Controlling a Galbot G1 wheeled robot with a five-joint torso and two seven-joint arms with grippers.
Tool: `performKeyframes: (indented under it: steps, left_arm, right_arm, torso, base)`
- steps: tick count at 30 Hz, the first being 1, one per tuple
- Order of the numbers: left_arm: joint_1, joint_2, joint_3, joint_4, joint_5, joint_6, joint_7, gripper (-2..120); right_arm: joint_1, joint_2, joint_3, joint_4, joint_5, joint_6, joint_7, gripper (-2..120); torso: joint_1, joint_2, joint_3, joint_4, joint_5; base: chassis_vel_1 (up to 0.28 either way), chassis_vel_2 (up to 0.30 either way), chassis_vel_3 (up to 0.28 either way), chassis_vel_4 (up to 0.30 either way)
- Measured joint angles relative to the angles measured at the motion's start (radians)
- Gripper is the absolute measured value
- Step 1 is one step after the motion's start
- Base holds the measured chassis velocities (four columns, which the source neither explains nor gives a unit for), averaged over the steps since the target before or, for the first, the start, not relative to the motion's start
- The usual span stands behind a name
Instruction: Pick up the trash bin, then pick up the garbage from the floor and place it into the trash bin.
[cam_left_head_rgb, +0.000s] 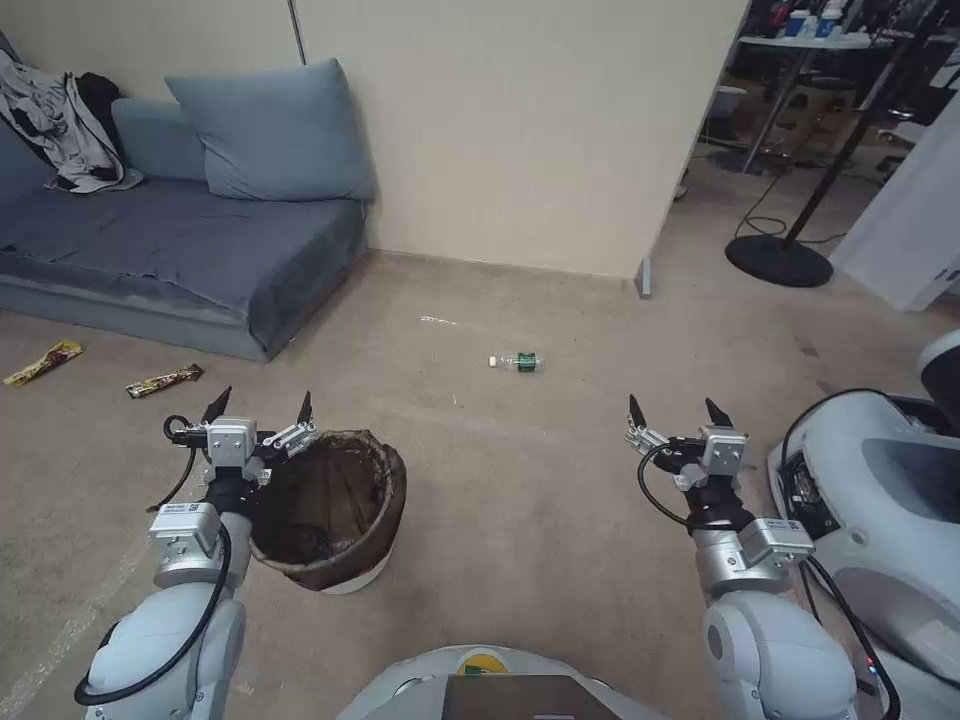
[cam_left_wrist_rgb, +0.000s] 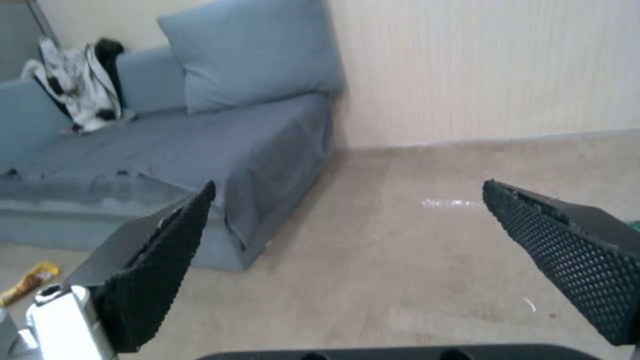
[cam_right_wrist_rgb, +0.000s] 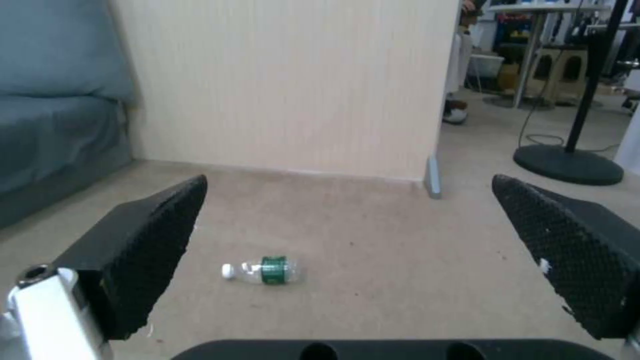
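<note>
Beige carpet (cam_left_head_rgb: 520, 500), cream wall (cam_left_head_rgb: 520, 130), blue sofa (cam_left_head_rgb: 180, 250), cushion (cam_left_head_rgb: 275, 130)

Both arms reach forward toward 12 o'clock: the left gripper (cam_left_head_rgb: 260, 408) at 10 o'clock, the right gripper (cam_left_head_rgb: 676, 410) at 2 o'clock, fingers spread.

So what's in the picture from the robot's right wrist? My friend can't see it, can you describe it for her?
A clear bottle with a green label and white cap lies on its side on the beige carpet, ahead of the open right claw, whose two black textured fingers frame the view. Behind are a cream wall, a blue sofa edge and a black stand base.
</note>
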Motion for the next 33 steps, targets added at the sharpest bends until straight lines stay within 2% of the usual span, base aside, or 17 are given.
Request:
performKeyframes:
  steps: [3, 5, 6, 9, 10, 11, 15, 21, 27, 33]
  left_arm:
    - [-0.001, 0.004, -0.007, 0.003, -0.013, 0.035, 0.001, 100]
    - [-0.006, 0.009, -0.021, 0.01, -0.021, 0.108, 0.003, 100]
    - [-0.006, 0.009, -0.021, 0.01, -0.021, 0.108, 0.003, 100]
    - [-0.022, 0.018, -0.039, 0.025, -0.03, 0.195, 0.005, 100]
    - [-0.032, 0.026, -0.05, 0.036, -0.045, 0.239, 0.005, 100]
    - [-0.032, 0.026, -0.05, 0.036, -0.045, 0.239, 0.005, 100]
    - [-0.042, 0.042, -0.069, 0.066, -0.106, 0.324, -0.002, 100]
    - [-0.048, 0.048, -0.07, 0.101, -0.135, 0.377, -0.019, 100]
    - [-0.071, 0.067, -0.06, 0.14, -0.169, 0.436, -0.07, 100]
    - [-0.082, 0.076, -0.051, 0.165, -0.175, 0.444, -0.092, 100]
  right_arm:
    - [0.0, 0.0, -0.001, -0.001, -0.001, 0.0, 0.0, 100]
    - [0.001, 0.0, -0.002, -0.005, -0.001, 0.0, 0.0, 100]
    - [0.001, 0.0, -0.002, -0.005, -0.001, 0.0, 0.0, 100]
    - [0.001, 0.0, -0.002, -0.008, -0.001, 0.0, 0.0, 100]
    - [0.003, 0.0, -0.001, -0.009, 0.002, 0.0, 0.0, 100]
    - [0.003, 0.0, -0.001, -0.009, 0.002, 0.0, 0.0, 100]
    - [0.008, 0.0, -0.001, -0.019, 0.004, -0.002, 0.001, 100]
    - [0.008, 0.0, -0.007, -0.027, 0.003, -0.011, 0.001, 100]
    - [0.012, 0.0, -0.008, -0.045, 0.003, -0.014, 0.005, 100]
    - [0.019, -0.01, -0.009, -0.06, 0.003, -0.016, 0.009, 100]
  torso:
    - [0.0, 0.0, 0.0, 0.0002, 0.0]
    - [0.0, 0.0, 0.0, 0.0001, 0.0001]
    - [0.0, 0.0, 0.0, 0.0001, 0.0001]
    - [0.0, 0.0, 0.0, 0.0001, 0.0]
    - [0.0, 0.0, 0.0, 0.0, 0.0]
    - [0.0, 0.0, 0.0, 0.0, 0.0]
    - [0.0, 0.0, 0.0, 0.0, 0.0]
    - [0.0, 0.0, 0.0, 0.0001, 0.0]
    - [0.0, 0.0, 0.0, 0.0, 0.0]
    - [0.0, 0.0, 0.0, 0.0, 0.0]
  base:
    - [-0.017, 0.015, 0.024, -0.025]
    - [0.0, 0.0, 0.0, 0.0]
    - [0.0, 0.0, 0.0, 0.0]
    - [0.0, 0.0, 0.0, 0.0]
    - [0.0, 0.0, 0.0, 0.0]
    - [0.0, 0.0, 0.0, 0.0]
    - [0.0, 0.0, 0.0, 0.0]
    - [0.0, 0.0, 0.0, 0.0]
    - [0.0, 0.0, 0.0, 0.0]
    - [0.0, 0.0, 0.0, 0.0]
